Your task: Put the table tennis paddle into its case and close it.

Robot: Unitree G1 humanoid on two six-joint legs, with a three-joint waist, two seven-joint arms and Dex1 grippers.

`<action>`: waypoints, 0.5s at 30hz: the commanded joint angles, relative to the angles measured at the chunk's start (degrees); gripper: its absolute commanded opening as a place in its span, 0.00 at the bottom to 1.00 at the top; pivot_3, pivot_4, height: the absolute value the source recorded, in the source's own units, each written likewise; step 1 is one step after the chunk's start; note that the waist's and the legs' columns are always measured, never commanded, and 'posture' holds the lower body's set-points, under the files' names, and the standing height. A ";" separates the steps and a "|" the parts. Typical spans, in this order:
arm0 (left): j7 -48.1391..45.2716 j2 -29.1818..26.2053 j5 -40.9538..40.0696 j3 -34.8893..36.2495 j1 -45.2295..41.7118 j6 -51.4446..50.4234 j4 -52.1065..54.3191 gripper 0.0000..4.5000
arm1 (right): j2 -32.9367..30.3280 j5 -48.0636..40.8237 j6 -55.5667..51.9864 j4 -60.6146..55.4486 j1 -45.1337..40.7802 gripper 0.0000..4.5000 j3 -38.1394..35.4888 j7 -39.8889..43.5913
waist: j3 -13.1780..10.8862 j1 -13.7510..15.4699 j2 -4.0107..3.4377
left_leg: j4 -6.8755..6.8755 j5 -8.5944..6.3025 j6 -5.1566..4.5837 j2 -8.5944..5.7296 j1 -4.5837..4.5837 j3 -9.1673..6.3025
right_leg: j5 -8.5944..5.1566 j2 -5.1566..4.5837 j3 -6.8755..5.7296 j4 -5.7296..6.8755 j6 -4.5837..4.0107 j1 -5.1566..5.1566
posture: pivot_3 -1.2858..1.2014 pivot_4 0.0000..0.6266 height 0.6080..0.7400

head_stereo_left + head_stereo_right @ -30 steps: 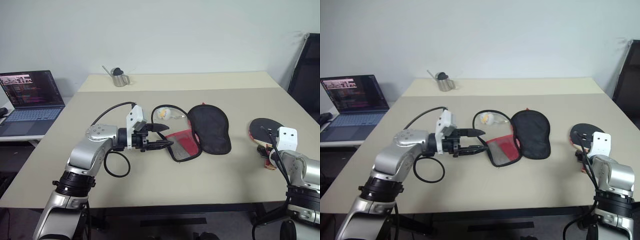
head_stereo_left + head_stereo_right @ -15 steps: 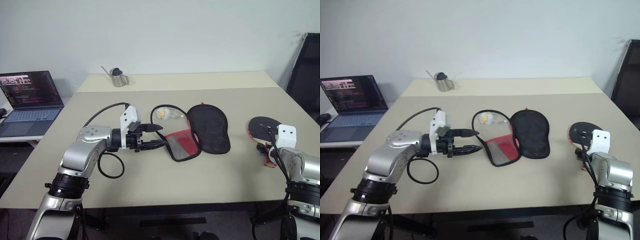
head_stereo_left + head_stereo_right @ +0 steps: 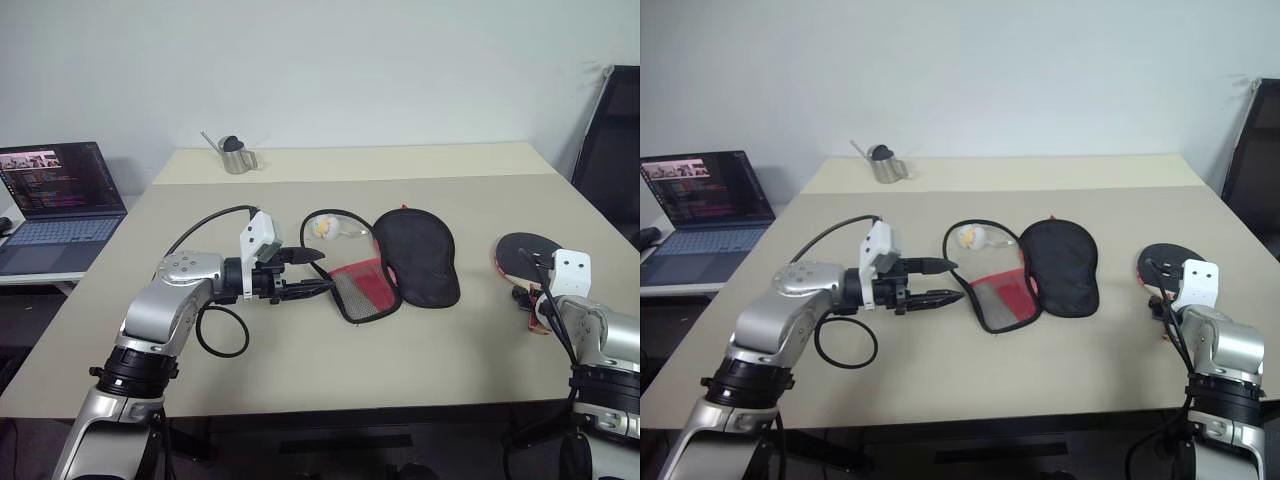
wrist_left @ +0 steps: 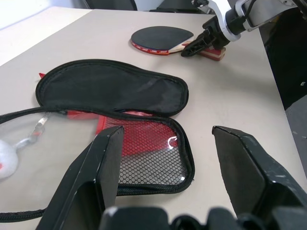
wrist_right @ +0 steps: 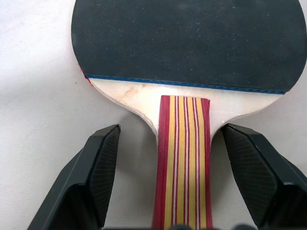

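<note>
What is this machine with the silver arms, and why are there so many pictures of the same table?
It is a robot shaped a bit like a person, with two arms. Each arm ends in a gripper: two black fingers that pinch. Two pictures come from cameras in its head, looking down over the table. The other two come from small cameras on its wrists, looking along the fingers.

On the table lies a case, unzipped and spread open, with a red mesh pocket showing. The left gripper is open beside its edge, holding nothing. Off to the robot's right lies a table tennis paddle, black face up. The right gripper is open with a finger on each side of the striped handle, not squeezing it. At the far edge stands a small metal jug, and a laptop sits on a side desk.
</note>
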State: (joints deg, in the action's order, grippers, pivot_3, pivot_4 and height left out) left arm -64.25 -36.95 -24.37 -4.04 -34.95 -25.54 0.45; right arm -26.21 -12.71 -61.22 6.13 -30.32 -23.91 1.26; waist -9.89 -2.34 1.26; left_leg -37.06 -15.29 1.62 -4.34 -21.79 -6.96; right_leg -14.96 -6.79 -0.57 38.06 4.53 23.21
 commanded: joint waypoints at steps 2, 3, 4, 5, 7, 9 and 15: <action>0.23 -0.84 -0.52 2.07 -0.32 0.63 1.99 0.71 | -2.04 -0.63 3.50 -1.92 -2.53 0.77 1.23 3.05 | -0.01 -0.10 -0.01 | 0.00 0.00 0.00 0.00 0.00 0.02 | 0.00 0.00 0.02 0.00 0.00 0.01 | 0.52 0.24 1.00; 0.20 -0.84 -0.54 2.06 -0.34 0.62 1.97 0.71 | -2.17 -0.59 2.86 -1.76 -2.66 0.77 1.52 3.26 | -0.01 -0.18 -0.01 | 0.00 0.00 0.00 0.00 0.00 0.03 | 0.00 0.00 0.02 0.01 0.00 0.02 | 0.52 0.24 1.00; 0.19 -0.82 -0.56 2.05 -0.33 0.62 1.99 0.71 | -2.24 -0.58 2.15 -1.69 -2.69 0.77 1.68 3.45 | 0.00 -0.21 -0.01 | 0.00 0.00 0.00 0.00 0.00 0.03 | 0.00 0.00 0.02 0.01 0.00 0.02 | 0.52 0.24 1.00; 0.20 -0.79 -0.58 2.04 -0.31 0.61 2.02 0.71 | -2.05 -0.78 1.37 -1.70 -2.65 0.77 1.48 3.52 | -0.01 -0.22 -0.01 | 0.00 0.00 0.00 0.00 0.00 0.02 | 0.00 0.00 0.02 0.01 0.00 0.02 | 0.52 0.24 1.00; 0.21 -0.77 -0.57 2.01 -0.23 0.63 2.05 0.71 | -1.99 -0.40 0.69 -1.92 -2.00 0.84 1.41 3.26 | 0.00 -0.20 -0.01 | 0.00 0.00 0.01 0.00 -0.01 0.01 | 0.00 0.01 0.00 0.00 0.00 0.02 | 0.52 0.24 1.00; 0.21 -0.77 -0.57 2.01 -0.17 0.62 2.07 0.71 | -1.83 -0.26 0.31 -2.16 -1.42 0.84 1.16 3.20 | 0.00 -0.19 -0.01 | 0.00 0.01 0.02 0.00 -0.02 0.01 | 0.00 0.00 0.01 -0.01 0.00 0.02 | 0.52 0.24 1.00; 0.18 -0.78 -0.56 1.99 -0.20 0.61 2.04 0.71 | -2.13 0.60 -0.97 -2.35 -0.32 0.84 2.19 3.06 | 0.00 -0.16 -0.01 | 0.00 0.01 0.02 0.00 -0.02 0.01 | 0.00 0.00 0.01 -0.02 0.00 0.02 | 0.52 0.24 1.00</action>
State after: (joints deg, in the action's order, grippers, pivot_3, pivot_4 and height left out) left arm -64.24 -36.95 -24.38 -4.04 -34.85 -25.56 0.45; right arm -27.16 -12.48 -61.73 5.92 -30.28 -21.33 4.64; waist -9.89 -2.51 1.25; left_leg -37.06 -15.28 1.64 -4.33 -21.81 -6.94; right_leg -14.96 -6.79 -0.56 38.04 4.53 23.23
